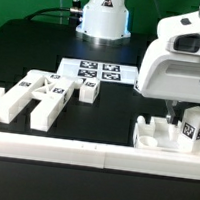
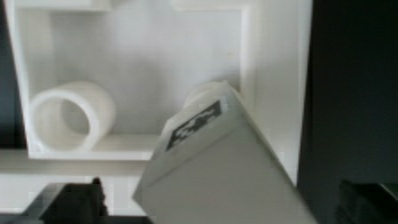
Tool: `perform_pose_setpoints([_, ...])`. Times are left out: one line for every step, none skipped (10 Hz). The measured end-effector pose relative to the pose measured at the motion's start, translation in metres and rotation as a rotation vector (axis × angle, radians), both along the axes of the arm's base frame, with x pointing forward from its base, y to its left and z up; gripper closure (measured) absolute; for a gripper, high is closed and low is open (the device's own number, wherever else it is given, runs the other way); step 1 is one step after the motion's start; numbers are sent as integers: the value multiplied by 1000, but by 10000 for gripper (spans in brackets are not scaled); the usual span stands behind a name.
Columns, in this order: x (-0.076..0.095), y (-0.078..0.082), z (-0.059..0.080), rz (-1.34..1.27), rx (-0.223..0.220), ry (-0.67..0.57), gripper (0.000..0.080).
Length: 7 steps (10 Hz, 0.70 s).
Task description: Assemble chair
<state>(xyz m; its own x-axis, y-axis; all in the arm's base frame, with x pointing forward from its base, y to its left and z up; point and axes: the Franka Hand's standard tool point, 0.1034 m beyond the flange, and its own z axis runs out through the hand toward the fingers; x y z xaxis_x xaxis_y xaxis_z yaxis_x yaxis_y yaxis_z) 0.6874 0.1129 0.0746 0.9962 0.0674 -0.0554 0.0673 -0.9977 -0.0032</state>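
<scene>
Plainly, my claw (image 1: 175,111) hangs with its jaws wide apart and grips nothing. In the wrist view the dark fingertips (image 2: 71,200) sit on either side of a tagged block (image 2: 214,150), with a gap on each side. The block rises from a white frame (image 1: 154,134) on the worktop (image 1: 116,118), at the exterior view's right and just behind the long rail (image 1: 72,150). A short ring (image 2: 71,120) stands inside the same frame, beside the block. The other chair parts (image 1: 38,93) lie in a loose cluster well apart, at the exterior view's left, with the marker board (image 1: 91,72) behind them.

I judge these pieces to be hard moulded plastic: stiff, light for their bulk, unlikely to crush, but smooth enough to slip or twist under a skewed squeeze. The block looks tilted, so I would square my fingers to its two flat side faces. I would take it low on the body, clear of the printed tag, and keep off the frame wall. The wrist view is blurred, so I cannot tell whether the block is seated in the frame or merely leaning there.
</scene>
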Motion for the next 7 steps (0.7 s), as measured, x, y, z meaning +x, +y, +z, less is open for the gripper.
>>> perform_pose_setpoints([-1,1,0,62,4,-5,150])
perform_pose_setpoints([-3,0,-1,153,8,-6,150])
perform_pose_setpoints([-5,0,-3,237,13,-11,150])
perform_pose_setpoints([-5,-1,-3,268,14,-10,150])
perform_pose_setpoints([-5,-1,-3,286,15,-9,150])
perform_pose_setpoints([-5,-2,-4,284,15,-9,265])
perform_pose_setpoints([-5,-2,-4,280,15,-9,401])
